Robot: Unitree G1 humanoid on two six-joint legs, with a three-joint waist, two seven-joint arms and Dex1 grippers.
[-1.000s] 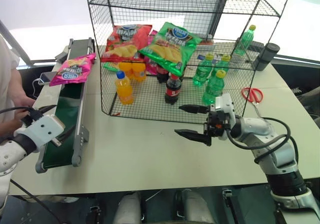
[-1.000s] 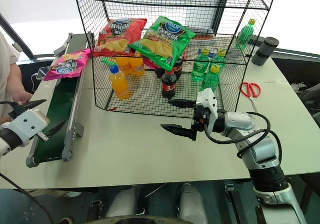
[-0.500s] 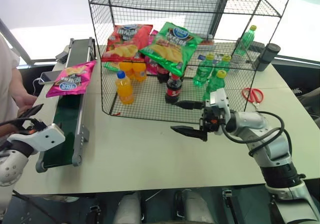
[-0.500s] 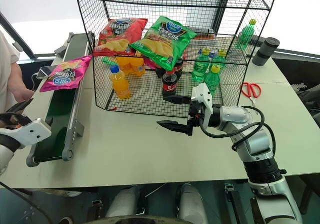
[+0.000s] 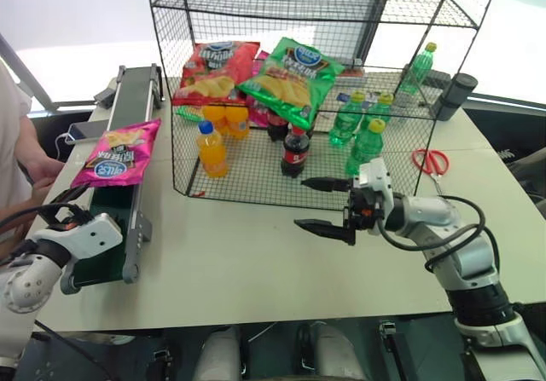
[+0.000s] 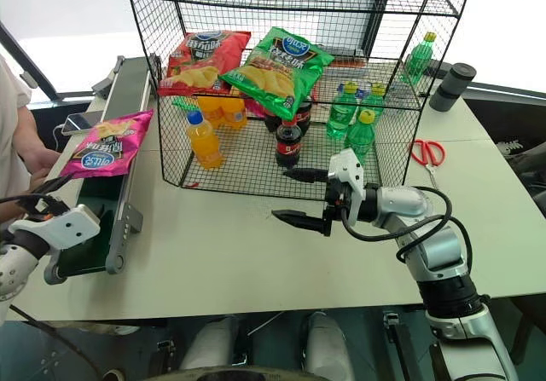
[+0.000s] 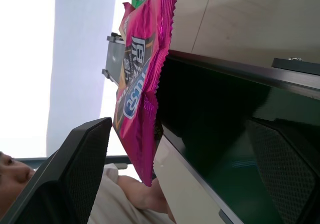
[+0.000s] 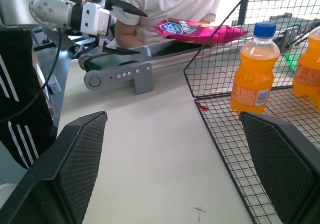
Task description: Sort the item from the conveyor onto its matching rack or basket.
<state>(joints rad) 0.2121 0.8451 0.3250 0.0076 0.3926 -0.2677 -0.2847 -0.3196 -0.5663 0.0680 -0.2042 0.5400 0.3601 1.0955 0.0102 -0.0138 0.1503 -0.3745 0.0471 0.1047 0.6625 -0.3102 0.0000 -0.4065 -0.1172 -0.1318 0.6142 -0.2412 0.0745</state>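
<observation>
The left gripper (image 6: 38,204) is hovering at the near end of the conveyor (image 5: 109,246) with its two black fingers spread apart and nothing between them, while the right gripper (image 5: 326,204) is hanging over the bare table (image 5: 239,262) in front of the rack (image 5: 281,100), its fingers also standing wide and empty, pointing toward the belt. A magenta-pink chip bag (image 5: 116,152) is lying flat on the dark-green belt about midway along it, just beyond the left gripper and apart from it; its long axis is running along the belt, and its far end with the yellow chips is pointing away from the robot. A person's hand (image 5: 43,171) is resting beside the conveyor. Inside the black wire rack, the bottom tier is holding three orange drink bottles (image 5: 211,149), three dark cola bottles (image 5: 295,151) and three green bottles (image 5: 365,147); the tier above is carrying one red chip bag (image 5: 213,72), one green chip bag (image 5: 290,67) and a pink bag partly hidden behind them. A pair of red scissors (image 5: 432,161) is lying on the table to the right of the rack.
</observation>
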